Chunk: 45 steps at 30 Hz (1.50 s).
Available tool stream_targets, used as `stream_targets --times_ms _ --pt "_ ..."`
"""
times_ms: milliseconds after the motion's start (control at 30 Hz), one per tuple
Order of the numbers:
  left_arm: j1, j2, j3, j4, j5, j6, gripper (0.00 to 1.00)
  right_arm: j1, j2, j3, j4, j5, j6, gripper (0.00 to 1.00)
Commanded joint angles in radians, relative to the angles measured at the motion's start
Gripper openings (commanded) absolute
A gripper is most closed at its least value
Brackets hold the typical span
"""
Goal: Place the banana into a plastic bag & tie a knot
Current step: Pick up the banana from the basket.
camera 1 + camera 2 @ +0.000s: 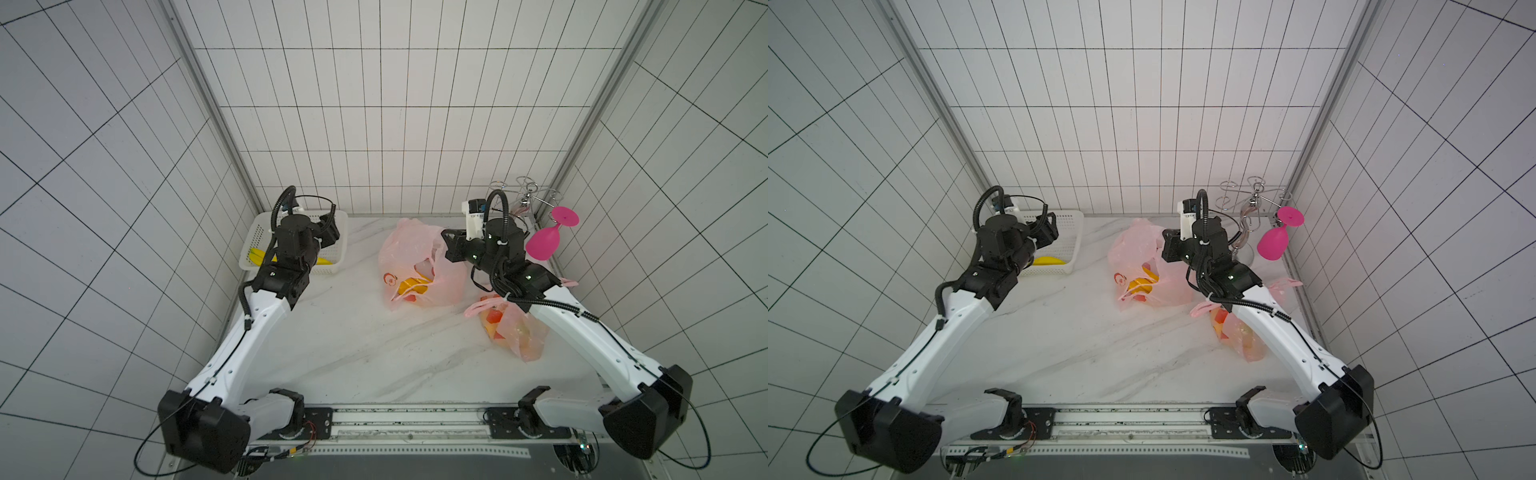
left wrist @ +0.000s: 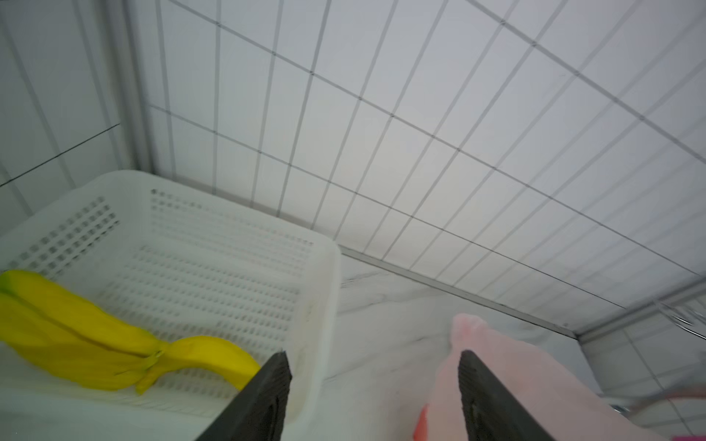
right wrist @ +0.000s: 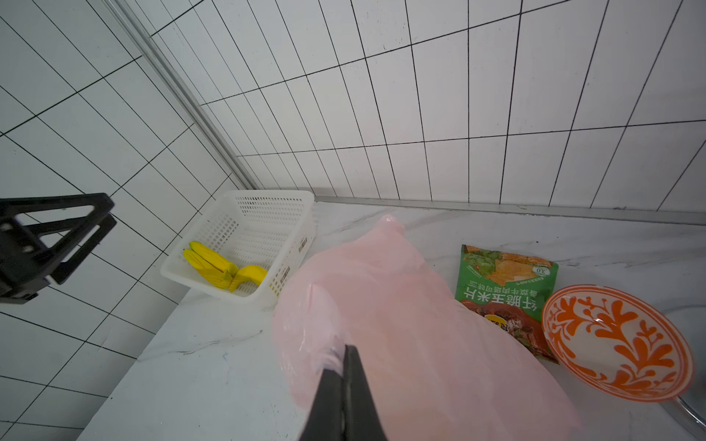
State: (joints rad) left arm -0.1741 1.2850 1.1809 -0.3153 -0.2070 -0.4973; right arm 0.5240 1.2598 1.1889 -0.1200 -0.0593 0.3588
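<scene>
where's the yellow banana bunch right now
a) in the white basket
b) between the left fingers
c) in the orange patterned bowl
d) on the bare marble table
a: the banana bunch lies on the floor of the white basket, as both wrist views show, and the left fingers stand open with nothing between them.

Bare tabletop (image 3: pixel 214 362) between basket (image 3: pixel 292 267) and bag (image 3: pixel 401 324)
</scene>
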Motion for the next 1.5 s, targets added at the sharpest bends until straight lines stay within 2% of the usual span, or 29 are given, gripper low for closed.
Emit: stream_targets --times_ms 0,167,233,333,467,667,900,1100,1333,1467 --pt "0.089 0.120 0.060 -0.139 -0.065 -0.063 0.72 -0.002 -0.033 -0.074 0.039 -0.010 0.006 0.00" --pt "0.223 0.316 0.161 -0.174 -0.114 -0.113 0.76 -0.003 -0.043 -0.104 0.045 -0.034 0.002 0.00" --pt "0.257 0.415 0.263 -0.239 -0.160 -0.123 0.78 -0.002 -0.054 -0.127 0.057 -0.037 0.002 0.00" --pt "0.276 0.541 0.386 -0.304 -0.252 -0.137 0.80 -0.004 -0.073 -0.164 0.078 -0.040 0.006 0.00" --pt "0.313 0.686 0.527 -0.321 -0.227 -0.150 0.80 -0.006 -0.072 -0.179 0.088 -0.054 0.010 0.00" --pt "0.321 0.856 0.681 -0.432 -0.275 -0.194 0.80 -0.007 -0.063 -0.159 0.069 -0.056 -0.007 0.00" --pt "0.334 0.917 0.694 -0.443 -0.342 -0.249 0.80 -0.007 -0.040 -0.151 0.060 -0.071 0.002 0.00" --pt "0.372 0.965 0.689 -0.440 -0.278 -0.288 0.80 -0.007 -0.036 -0.164 0.061 -0.065 0.006 0.00" --pt "0.378 0.989 0.699 -0.488 -0.305 -0.321 0.80 -0.007 -0.031 -0.167 0.052 -0.059 0.003 0.00" --pt "0.369 0.977 0.695 -0.508 -0.262 -0.330 0.79 -0.006 -0.030 -0.170 0.055 -0.063 0.008 0.00"
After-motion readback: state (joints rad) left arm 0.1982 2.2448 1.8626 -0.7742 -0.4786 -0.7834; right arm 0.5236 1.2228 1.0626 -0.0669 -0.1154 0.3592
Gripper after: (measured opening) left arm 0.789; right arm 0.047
